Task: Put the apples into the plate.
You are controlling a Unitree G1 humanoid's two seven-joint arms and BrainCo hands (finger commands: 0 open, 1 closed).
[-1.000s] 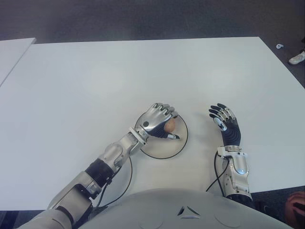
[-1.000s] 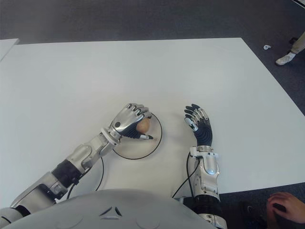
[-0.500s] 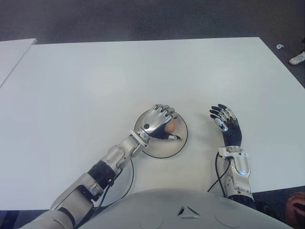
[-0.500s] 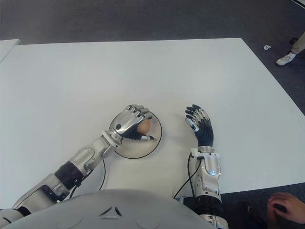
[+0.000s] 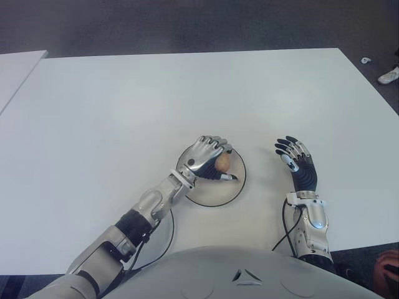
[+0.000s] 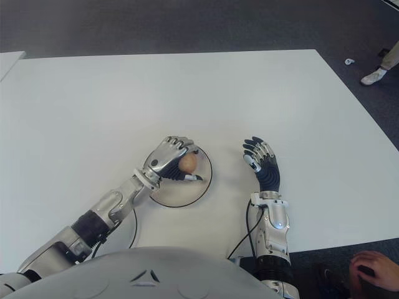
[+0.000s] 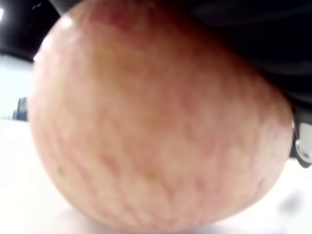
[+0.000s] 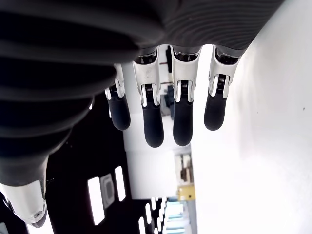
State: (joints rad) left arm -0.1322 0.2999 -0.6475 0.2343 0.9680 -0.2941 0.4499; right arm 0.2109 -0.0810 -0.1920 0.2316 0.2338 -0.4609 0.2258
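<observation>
A reddish-yellow apple (image 5: 222, 163) sits over the round white plate (image 5: 215, 190) near the table's front middle. My left hand (image 5: 209, 159) is curled over the apple, fingers wrapped around it. In the left wrist view the apple (image 7: 156, 122) fills nearly the whole picture, low over the plate's surface. Whether it touches the plate I cannot tell. My right hand (image 5: 295, 159) shows to the right of the plate, fingers (image 8: 152, 112) spread and holding nothing.
The white table (image 5: 124, 106) stretches wide to the left and far side. A second white table's corner (image 5: 15, 65) shows at the far left. A person's shoe (image 5: 389, 75) is on the dark floor at the right, and a hand (image 6: 374, 268) at the lower right.
My left hand has shifted slightly over the plate with the apple still in its grasp. The right hand has barely moved.
</observation>
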